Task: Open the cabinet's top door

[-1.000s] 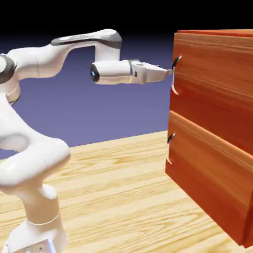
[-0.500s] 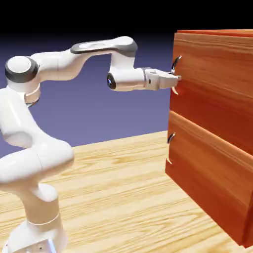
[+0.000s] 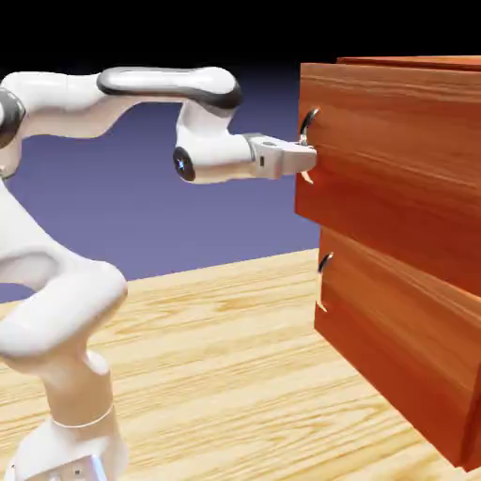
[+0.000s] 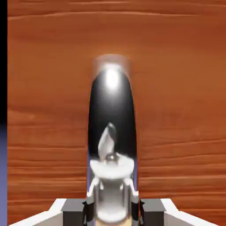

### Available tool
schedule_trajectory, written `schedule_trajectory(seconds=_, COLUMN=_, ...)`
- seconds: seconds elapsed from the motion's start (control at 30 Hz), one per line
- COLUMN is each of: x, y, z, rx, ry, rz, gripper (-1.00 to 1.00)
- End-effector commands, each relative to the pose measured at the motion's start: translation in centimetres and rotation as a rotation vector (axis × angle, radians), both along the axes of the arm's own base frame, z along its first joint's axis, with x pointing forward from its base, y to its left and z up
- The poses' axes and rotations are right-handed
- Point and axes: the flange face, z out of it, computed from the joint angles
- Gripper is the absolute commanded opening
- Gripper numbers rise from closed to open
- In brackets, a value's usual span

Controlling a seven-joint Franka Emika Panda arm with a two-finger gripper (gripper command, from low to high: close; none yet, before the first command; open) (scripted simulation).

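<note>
My gripper (image 3: 307,158) is pinched on the small curved silver-black handle (image 3: 306,126) of the upper reddish-brown wood-grain door panel (image 3: 395,160). That panel juts out past the lower panel (image 3: 395,319) of the boxy wooden cabinet (image 3: 413,62), which stands at the light wood table's (image 3: 216,357) right edge.

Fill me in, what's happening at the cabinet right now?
The arm's gripper is shut on the handle of the top door of the cabinet. In the hand view the handle runs straight up from between the fingertips. The top door already juts out past the lower panel, which sits flush, so the pull is under way but the door is only a little way open.
</note>
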Motion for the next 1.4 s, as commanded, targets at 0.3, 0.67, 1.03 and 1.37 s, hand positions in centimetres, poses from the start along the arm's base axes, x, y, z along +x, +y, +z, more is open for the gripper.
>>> schedule_trajectory(seconds=0.3, x=-3.4, y=-1.9, z=0.0, rx=0.001, ry=0.001, rz=0.080, gripper=-1.00)
schedule_trajectory(seconds=0.67, x=-10.3, y=-7.1, z=0.0, rx=0.001, ry=0.001, rz=0.261, gripper=-1.00)
schedule_trajectory(seconds=1.03, x=-14.9, y=-11.9, z=0.0, rx=0.001, ry=0.001, rz=0.401, gripper=-1.00)
schedule_trajectory(seconds=1.37, x=-17.0, y=-14.7, z=0.0, rx=0.001, ry=0.001, rz=0.474, gripper=-1.00)
